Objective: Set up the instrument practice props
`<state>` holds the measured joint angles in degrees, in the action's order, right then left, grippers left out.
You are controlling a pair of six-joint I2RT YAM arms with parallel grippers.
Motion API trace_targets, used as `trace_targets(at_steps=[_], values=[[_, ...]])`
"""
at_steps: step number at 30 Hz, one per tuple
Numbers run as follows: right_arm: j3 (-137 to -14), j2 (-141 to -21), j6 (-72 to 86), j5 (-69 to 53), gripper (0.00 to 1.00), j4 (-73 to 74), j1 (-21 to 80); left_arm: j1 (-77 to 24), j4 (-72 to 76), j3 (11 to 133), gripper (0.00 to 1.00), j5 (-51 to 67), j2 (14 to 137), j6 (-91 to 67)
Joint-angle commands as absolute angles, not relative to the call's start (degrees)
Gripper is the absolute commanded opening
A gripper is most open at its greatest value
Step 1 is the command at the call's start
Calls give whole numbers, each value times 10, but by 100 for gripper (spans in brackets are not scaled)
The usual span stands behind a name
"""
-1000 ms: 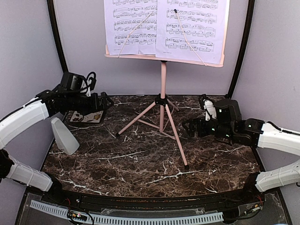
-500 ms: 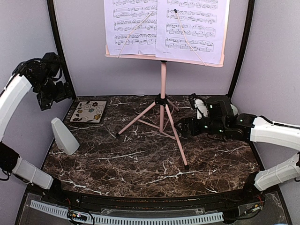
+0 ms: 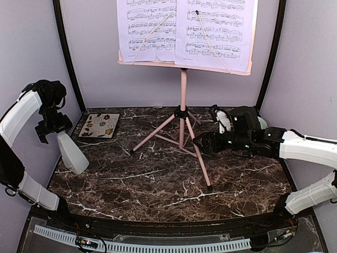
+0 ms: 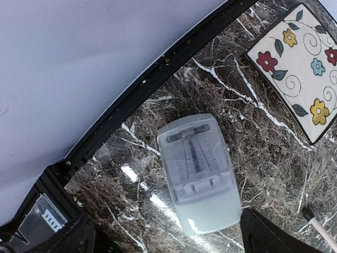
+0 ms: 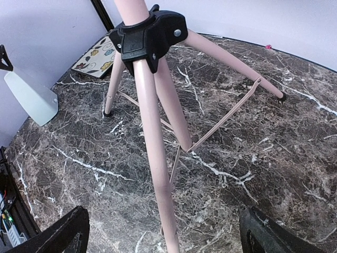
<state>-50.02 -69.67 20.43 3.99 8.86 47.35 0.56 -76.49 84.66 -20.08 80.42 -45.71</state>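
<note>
The pink music stand (image 3: pixel 183 87) is upright at the back centre, its tripod hub (image 5: pixel 150 32) spread on the marble. Pale sheet-music pages (image 3: pixel 184 29) rest on its plate. The light-grey metronome (image 3: pixel 72 153) stands at the left edge, and the left wrist view shows it from above (image 4: pixel 197 171). My left gripper (image 3: pixel 52 129) hovers open just above it (image 4: pixel 168 243), touching nothing. My right gripper (image 3: pixel 204 145) is open low beside the stand. The stand's front leg (image 5: pixel 158 158) runs beyond its spread fingers (image 5: pixel 59 234).
A floral-patterned square tile (image 3: pixel 99 125) lies flat at the back left, behind the metronome. Black frame posts (image 3: pixel 66 58) and lavender walls close in the sides and back. The stand's other legs and thin braces (image 5: pixel 224 118) fan out across the middle.
My left arm swung off the tile, up and leftward, then came down over the metronome. My right gripper slid left toward the stand's front leg. Both stayed open.
</note>
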Motion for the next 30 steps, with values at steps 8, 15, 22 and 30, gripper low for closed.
trace_targets(at_steps=[8,15,22,30], values=[[-536,-711,192,40,100,65,471,32,-683,780,93,-185,832,-499],[-541,-716,184,43,100,67,472,31,-658,723,78,-157,824,-521],[-545,-722,183,40,100,65,472,32,-639,697,62,-149,812,-511],[-555,-723,177,36,100,63,471,29,-582,701,40,-94,771,-391]])
